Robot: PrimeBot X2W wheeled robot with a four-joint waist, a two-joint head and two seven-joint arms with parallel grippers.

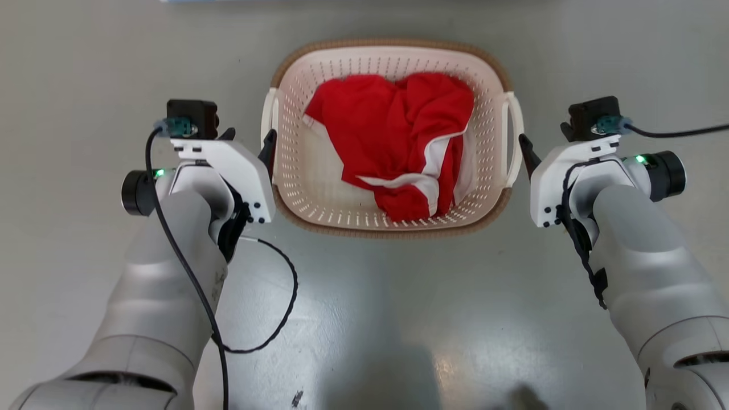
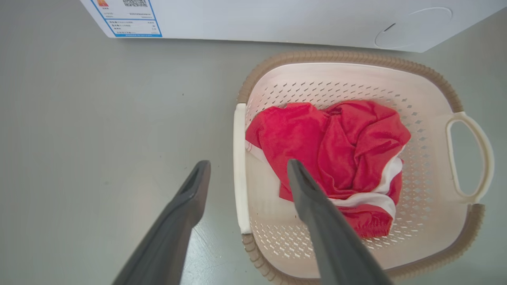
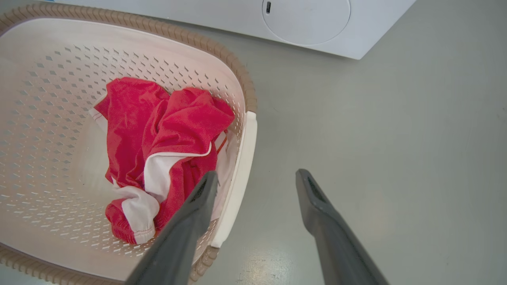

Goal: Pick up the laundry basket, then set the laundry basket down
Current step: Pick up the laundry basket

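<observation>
With the laundry basket (image 1: 393,44) on the floor (image 1: 364,319) at 12 o'clock, I hold the left end effector (image 2: 248,168) at its 9 and the right end effector (image 3: 258,177) at its 3, both spread apart astride the handles (image 1: 515,136) for a level lift.

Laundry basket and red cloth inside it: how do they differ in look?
The laundry basket is cream-white with a brown rim; the red cloth has white bands. The basket's wall is smooth and full of holes; the cloth lies crumpled. Neither is held: the left gripper and right gripper are open.
</observation>
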